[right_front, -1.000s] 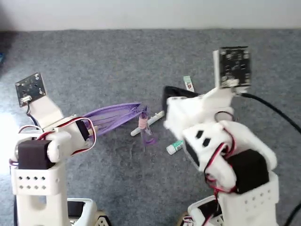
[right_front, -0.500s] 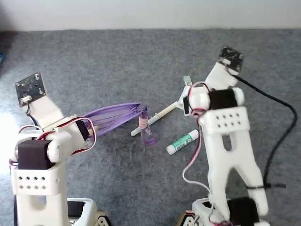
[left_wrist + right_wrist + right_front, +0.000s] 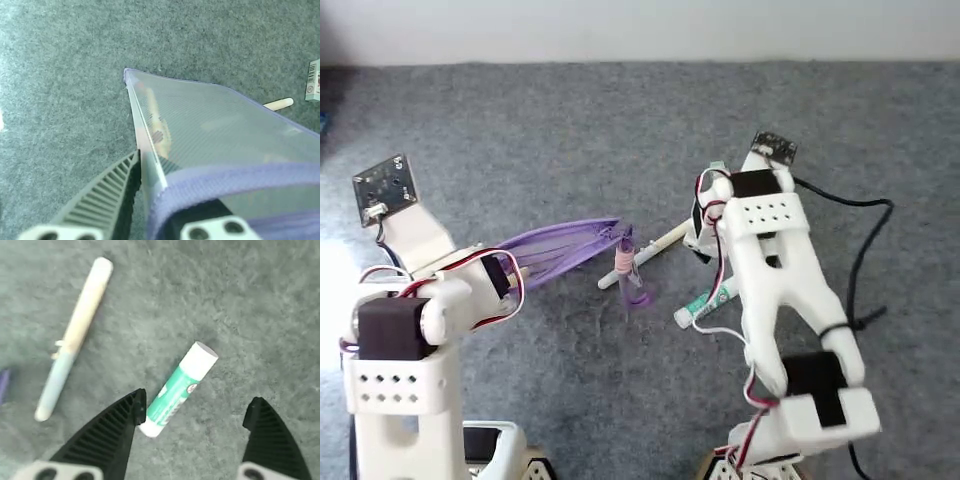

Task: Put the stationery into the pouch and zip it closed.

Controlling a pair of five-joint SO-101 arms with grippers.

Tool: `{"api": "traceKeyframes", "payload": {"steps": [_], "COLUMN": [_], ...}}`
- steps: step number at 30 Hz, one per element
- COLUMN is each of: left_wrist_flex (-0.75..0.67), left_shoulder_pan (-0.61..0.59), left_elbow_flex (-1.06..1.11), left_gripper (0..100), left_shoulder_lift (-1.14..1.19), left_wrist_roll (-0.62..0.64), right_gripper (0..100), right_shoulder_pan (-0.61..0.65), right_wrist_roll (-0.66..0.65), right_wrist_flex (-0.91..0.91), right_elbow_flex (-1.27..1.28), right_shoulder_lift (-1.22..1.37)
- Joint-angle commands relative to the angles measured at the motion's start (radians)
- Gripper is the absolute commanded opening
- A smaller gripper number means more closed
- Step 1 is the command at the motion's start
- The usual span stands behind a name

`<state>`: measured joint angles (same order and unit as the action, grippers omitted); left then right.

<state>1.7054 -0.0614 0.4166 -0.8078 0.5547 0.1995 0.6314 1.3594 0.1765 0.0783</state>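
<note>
The right gripper hangs wide open over the glue stick, which lies on the tabletop just right of centre in the overhead frame, its long axis slanting between the jaws. The left gripper clamps the pouch, centre-left.

My high camera looks steeply down over the table from above both arms' bases, well back. The left wrist camera sits close, sighting along the left fingers at the pouch clamped between them. The right wrist camera faces down past the spread right fingers at the glue stick between them, with the pen beyond one fingertip. The high view shares all three.
</note>
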Motion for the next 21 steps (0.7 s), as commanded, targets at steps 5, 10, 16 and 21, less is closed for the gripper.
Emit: {"api": "traceKeyframes", "payload": {"steps": [5, 10, 16, 21], "left_wrist_flex": [-0.025, -0.025, -0.025, -0.025], "left_shoulder_pan": [-0.006, -0.006, -0.006, -0.006], "left_elbow_flex": [0.002, 0.002, 0.002, 0.002], "left_gripper": [1, 1, 1, 1], "left_shoulder_lift": [-0.005, -0.005, -0.005, -0.005], "left_wrist_roll": [0.012, 0.012, 0.012, 0.012], "right_gripper": [31.7, 29.4, 8.2, 3.2], "right_shoulder_pan": [-0.001, -0.025, -0.071, -0.079], "right_wrist_roll": [0.052, 0.051, 0.048, 0.046], "right_wrist_flex": [-0.125, -0.165, -0.157, -0.120], "right_elbow_flex": [-0.025, -0.026, -0.026, -0.026], "right_shoulder_lift": [0.134, 0.243, 0.291, 0.214]}}
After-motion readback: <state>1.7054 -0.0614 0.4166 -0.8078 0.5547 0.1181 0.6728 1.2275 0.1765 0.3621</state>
